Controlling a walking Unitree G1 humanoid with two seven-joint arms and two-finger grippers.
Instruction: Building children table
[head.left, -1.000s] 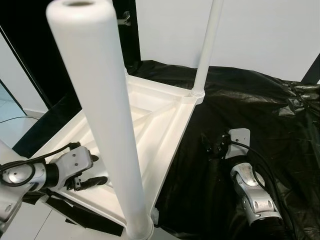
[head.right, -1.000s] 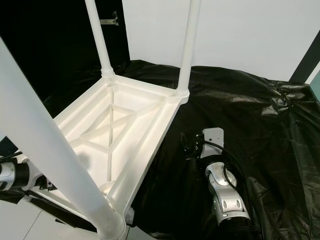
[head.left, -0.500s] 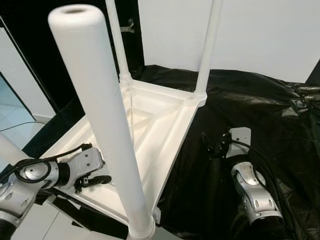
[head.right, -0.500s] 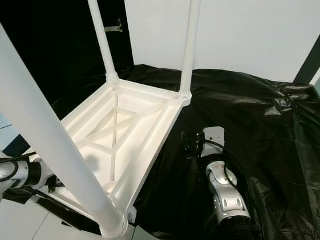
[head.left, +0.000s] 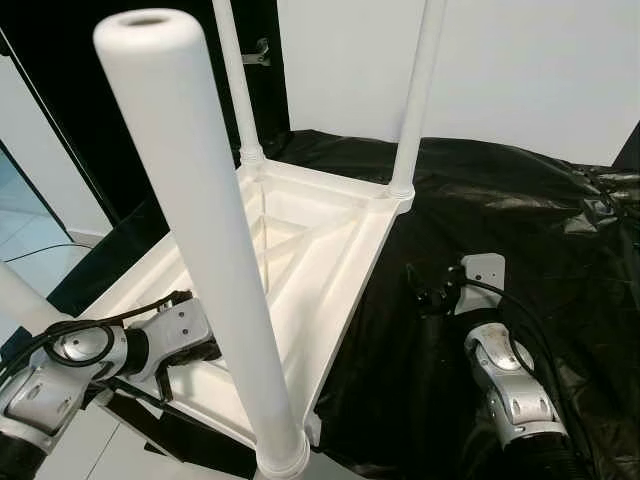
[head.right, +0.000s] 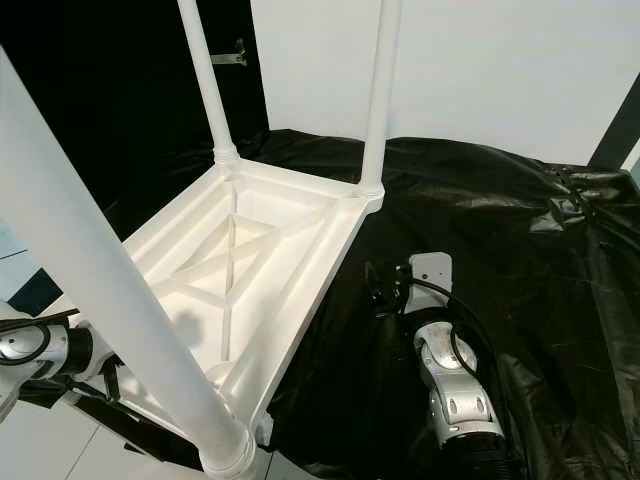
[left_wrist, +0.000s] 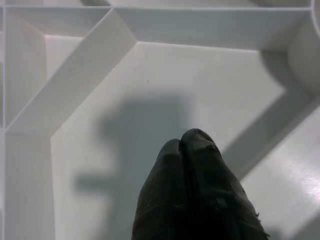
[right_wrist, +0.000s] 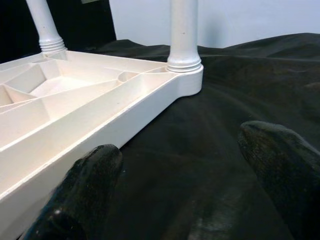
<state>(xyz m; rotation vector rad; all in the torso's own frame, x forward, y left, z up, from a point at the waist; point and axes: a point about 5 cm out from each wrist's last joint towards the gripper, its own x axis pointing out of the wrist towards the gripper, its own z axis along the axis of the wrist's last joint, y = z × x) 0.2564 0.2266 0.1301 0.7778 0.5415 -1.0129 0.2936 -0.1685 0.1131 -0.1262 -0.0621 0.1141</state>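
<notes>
Four legs stand on the upturned white children's table (head.left: 330, 240), frame centre, on black sheeting (head.left: 500, 210).
Left gripper (left_wrist: 192, 150), clenched empty, hovers inside its ribbed underside; right gripper (right_wrist: 180, 190), fingers spread, sits lower right beside the table edge.

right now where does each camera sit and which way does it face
Head stereo pair: looks forward and down at the upturned white table on black sheeting; both silver arms show.
Left wrist: faces the table's ribbed underside past the shut left gripper.
Right wrist: looks along the open right gripper at the table's edge.
All share the table.
</notes>
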